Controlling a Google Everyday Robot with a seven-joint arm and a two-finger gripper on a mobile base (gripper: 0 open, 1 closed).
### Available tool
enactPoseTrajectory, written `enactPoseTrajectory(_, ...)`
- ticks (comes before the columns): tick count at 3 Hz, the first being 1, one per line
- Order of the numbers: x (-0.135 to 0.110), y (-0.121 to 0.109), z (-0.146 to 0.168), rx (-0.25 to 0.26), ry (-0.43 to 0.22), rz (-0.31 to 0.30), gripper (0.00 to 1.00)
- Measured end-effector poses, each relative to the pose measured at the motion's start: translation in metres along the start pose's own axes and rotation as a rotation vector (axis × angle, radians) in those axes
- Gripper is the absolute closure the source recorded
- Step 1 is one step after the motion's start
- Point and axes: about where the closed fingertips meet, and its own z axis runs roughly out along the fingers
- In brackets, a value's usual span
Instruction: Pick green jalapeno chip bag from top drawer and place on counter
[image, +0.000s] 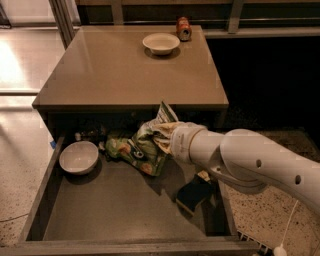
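My gripper (161, 134) is at the back of the open top drawer (120, 215), just under the counter's (115, 70) front edge. It is shut on the green jalapeno chip bag (146, 150), a dark green foil bag with white lettering. The bag is lifted and tilted. Its silvery top corner sticks up in front of the counter edge and its lower end hangs over the drawer floor. The fingers are mostly hidden by the bag. A brighter lime-green bag with chip pictures (116, 148) lies just left of it in the drawer.
A white bowl (78, 157) sits at the drawer's left. A black and yellow sponge (195, 192) lies under my arm at the right. On the counter's far side stand a white bowl (161, 43) and a red-brown can (183, 28).
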Motion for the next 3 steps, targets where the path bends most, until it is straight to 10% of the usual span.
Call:
enactPoseTrajectory(1, -0.002, 0.004, 0.002, 0.000, -0.004, 0.002, 1.00)
enactPoseTrajectory(3, 0.023, -0.075, -0.008, 0.154, 0.119, -0.093, 1.00)
